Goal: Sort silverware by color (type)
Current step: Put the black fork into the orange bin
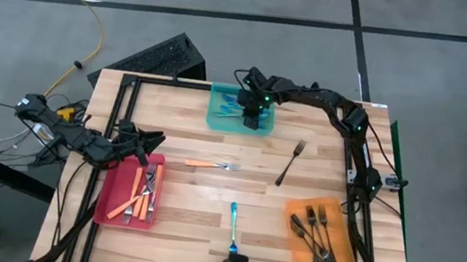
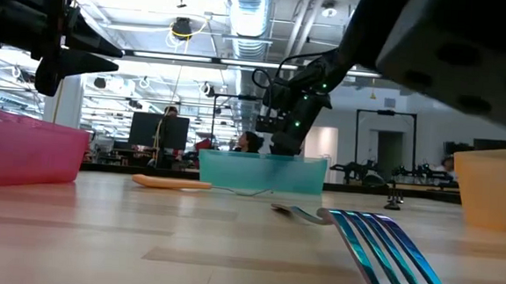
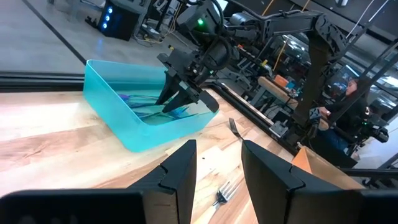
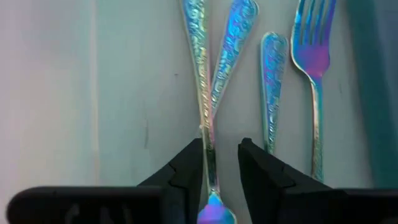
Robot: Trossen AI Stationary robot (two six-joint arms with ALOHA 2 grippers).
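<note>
My right gripper (image 4: 221, 162) stands open, pointing steeply down into the teal tray (image 1: 222, 111) at the table's far middle. Several bright blue forks (image 4: 267, 81) lie on the tray's floor. The shaft of one fork (image 4: 202, 81) runs between the fingers, close beside one of them. My left gripper (image 3: 217, 168) is open with nothing between its fingers and waits above the table's left edge, by the red tray (image 1: 111, 201). Loose on the wood lie an orange-handled fork (image 1: 211, 164), a dark fork (image 1: 291, 161) and a blue fork (image 1: 233, 226).
The red tray holds several orange-handled forks (image 1: 139, 195). The orange tray (image 1: 294, 252) at the near right holds several dark forks (image 1: 319, 233). A black frame runs along the table's left and right edges. Bare wood lies between the trays.
</note>
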